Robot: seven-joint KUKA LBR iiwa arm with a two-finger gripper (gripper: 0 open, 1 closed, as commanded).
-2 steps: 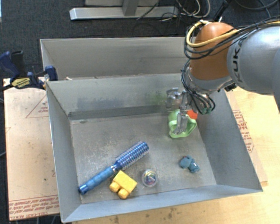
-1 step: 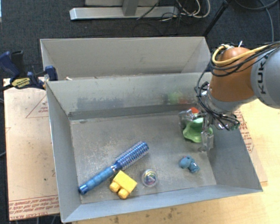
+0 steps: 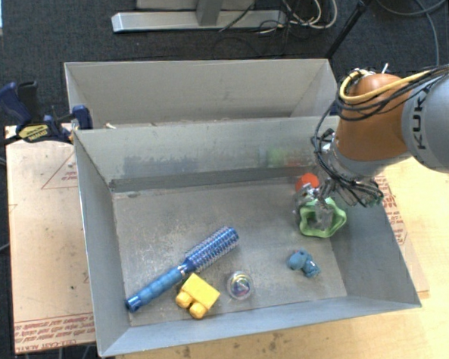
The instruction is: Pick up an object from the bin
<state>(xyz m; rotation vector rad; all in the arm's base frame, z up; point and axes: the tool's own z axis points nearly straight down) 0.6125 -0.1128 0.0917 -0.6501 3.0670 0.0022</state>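
— Operator, where is your claw?

— Your claw hangs low by the right wall of the bin, directly over a pale green plastic piece. You cannot tell from here whether it is released or clenched.

— And around it?

— A small orange-red thing sits just behind the claw, and a small blue toy lies near its front. A blue brush, yellow block and clear ball lie well apart, off to the view's left of it.

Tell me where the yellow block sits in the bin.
In the camera view the yellow block lies left of centre in the bin, close to its front wall, beside the handle of the blue brush and left of the small clear ball.
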